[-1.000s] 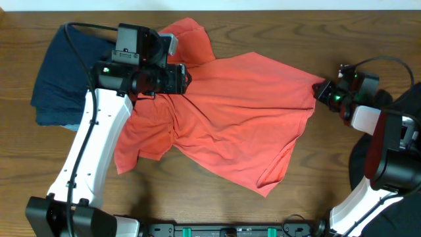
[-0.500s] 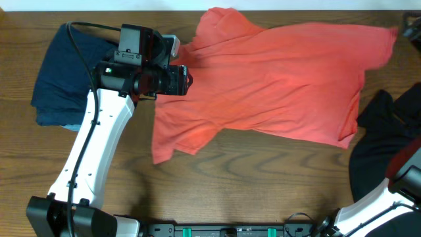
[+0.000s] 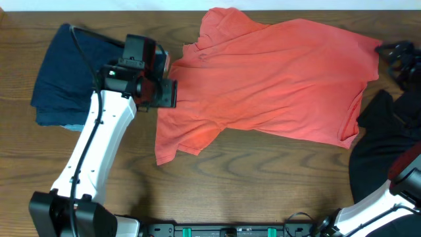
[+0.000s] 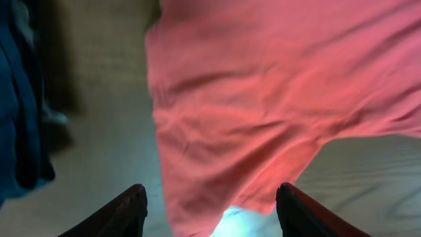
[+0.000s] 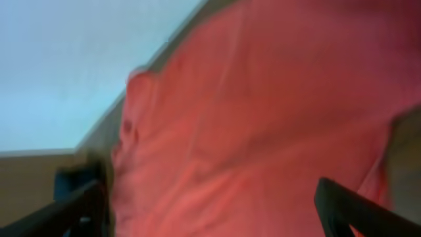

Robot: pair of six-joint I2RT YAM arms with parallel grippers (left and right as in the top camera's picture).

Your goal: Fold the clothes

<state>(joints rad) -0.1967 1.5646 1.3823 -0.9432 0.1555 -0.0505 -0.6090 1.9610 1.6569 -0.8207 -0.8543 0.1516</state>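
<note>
The coral-red T-shirt (image 3: 276, 85) lies spread, back side up, from the table's middle to its far right, with one sleeve (image 3: 172, 141) pointing toward the front. My left gripper (image 3: 170, 93) hovers at the shirt's left edge; in the left wrist view it (image 4: 210, 214) is open above that sleeve (image 4: 223, 151), its fingers clear of the cloth. My right gripper (image 3: 389, 54) is at the shirt's far right corner; its wrist view shows it (image 5: 210, 210) wide open over the red cloth (image 5: 263, 131). No lettering shows.
A dark navy garment (image 3: 59, 79) lies folded at the left, also at the left edge of the left wrist view (image 4: 16, 99). A black garment (image 3: 388, 145) is heaped at the right edge. Bare wooden table (image 3: 263, 191) runs along the front.
The shirt was drawn toward the back right and now lies spread out flatter. My right gripper, shut on its corner before, has let go and opened. The left gripper shifted slightly toward the front.
</note>
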